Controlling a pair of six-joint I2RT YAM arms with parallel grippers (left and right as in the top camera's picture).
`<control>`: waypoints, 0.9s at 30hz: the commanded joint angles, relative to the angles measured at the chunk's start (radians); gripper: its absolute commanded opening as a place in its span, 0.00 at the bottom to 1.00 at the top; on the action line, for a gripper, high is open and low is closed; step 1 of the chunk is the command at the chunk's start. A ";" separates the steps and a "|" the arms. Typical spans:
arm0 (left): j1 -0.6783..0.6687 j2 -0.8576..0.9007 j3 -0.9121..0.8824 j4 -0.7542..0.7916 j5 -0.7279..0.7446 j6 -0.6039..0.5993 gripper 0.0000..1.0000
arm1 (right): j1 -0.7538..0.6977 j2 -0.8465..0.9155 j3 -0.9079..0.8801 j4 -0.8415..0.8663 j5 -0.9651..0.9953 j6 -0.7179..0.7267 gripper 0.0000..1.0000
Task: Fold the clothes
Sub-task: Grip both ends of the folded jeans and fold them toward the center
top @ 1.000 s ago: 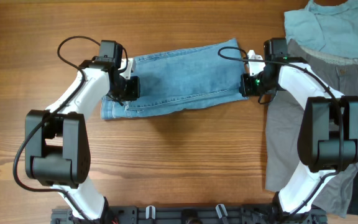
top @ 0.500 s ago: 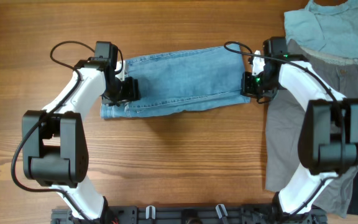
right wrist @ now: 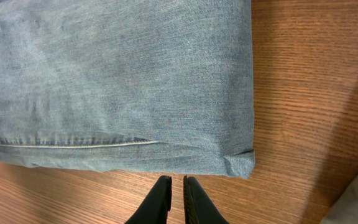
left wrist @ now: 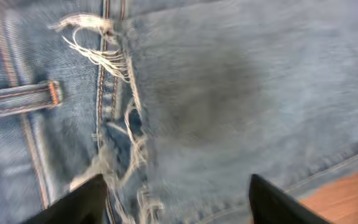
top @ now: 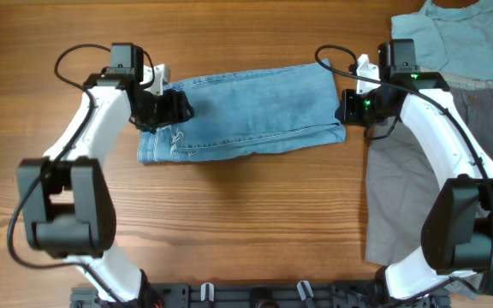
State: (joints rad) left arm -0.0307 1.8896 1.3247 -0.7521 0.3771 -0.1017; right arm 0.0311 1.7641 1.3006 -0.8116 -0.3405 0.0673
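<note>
Both arms have drawn back from the jeans (top: 246,111) since a second ago: the left end effector (top: 171,109) has let go of the left end and lifted toward the upper left of the overhead frame, and the right end effector (top: 349,107) has lifted almost straight up off the right end. Nearest the robot's base, a broad strip of bare worktop (top: 246,222) fills the lower middle of the frame, with the grey trousers (top: 400,197) spread down the lower right. Beyond that strip, in the upper middle, the jeans lie flat as one long band, doubled over: the crease (right wrist: 244,93) is at the right end, and the frayed hems (left wrist: 98,43) rest on the waistband end by a belt loop (left wrist: 17,96). The left wrist view shows its fingers (left wrist: 86,202) standing wide apart over the denim, holding nothing. The right wrist view shows its fingers (right wrist: 160,202) almost together, only a sliver between them, over bare wood just beside the band's corner. Farthest off, the pale teal shirt (top: 443,38) lies in the upper right corner. By my judgement the first fold is made and released; the band looks long enough for another fold, and its lower left edge sits slightly uneven.
</note>
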 commanded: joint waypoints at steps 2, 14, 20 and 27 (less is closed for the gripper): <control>0.005 0.114 0.003 -0.009 0.027 0.019 0.31 | 0.002 -0.014 0.017 -0.002 -0.047 0.050 0.13; 0.132 -0.127 0.163 -0.283 -0.038 0.072 1.00 | 0.105 0.033 0.013 0.076 -0.337 0.047 0.07; 0.175 -0.093 0.086 -0.267 -0.050 0.072 1.00 | 0.315 0.208 0.013 0.324 -0.245 0.324 0.07; 0.207 -0.026 0.047 -0.224 -0.045 0.125 1.00 | 0.355 0.393 0.013 0.440 -0.232 0.561 0.05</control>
State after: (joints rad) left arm 0.1543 1.8305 1.3849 -0.9825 0.3374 -0.0315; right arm 0.3943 2.0899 1.3064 -0.3820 -0.5976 0.4599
